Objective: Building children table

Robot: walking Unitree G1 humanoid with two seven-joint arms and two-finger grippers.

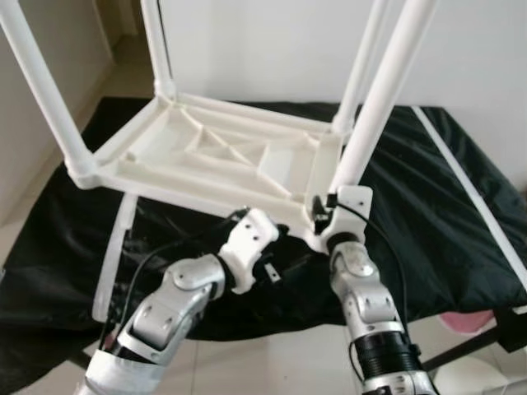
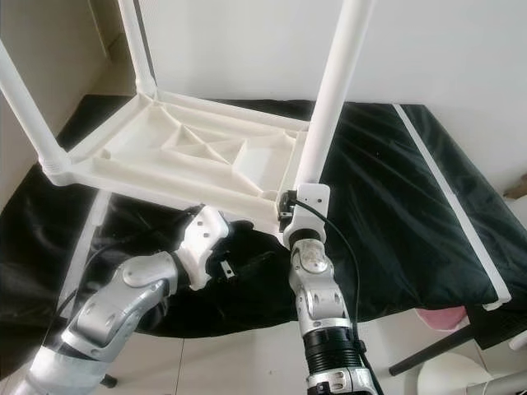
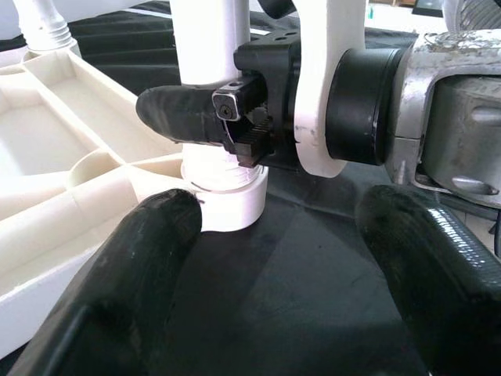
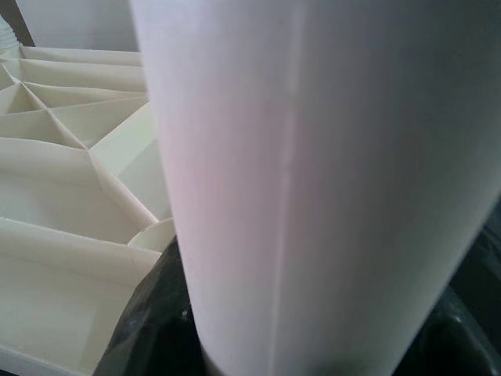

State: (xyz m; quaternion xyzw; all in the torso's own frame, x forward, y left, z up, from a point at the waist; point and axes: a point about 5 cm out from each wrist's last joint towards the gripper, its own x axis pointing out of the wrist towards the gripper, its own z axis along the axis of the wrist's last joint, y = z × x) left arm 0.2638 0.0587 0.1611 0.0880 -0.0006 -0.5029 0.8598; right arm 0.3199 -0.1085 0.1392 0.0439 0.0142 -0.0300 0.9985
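Right tool (image 3: 227, 117) clamps the near table leg (image 2: 325, 99) (low down); left tool (image 3: 274, 290) gapes open — nearby.

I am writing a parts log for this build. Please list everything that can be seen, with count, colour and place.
Table top: one, white, upside down on the black cloth.
Table legs: four, white, standing up from the corners.
Black cloth: one, under the table top.
White flat strips: two, on the cloth, one on each side.
Right gripper: shut on the near right leg, at its base.
Left gripper: fingers open, close beside that corner.
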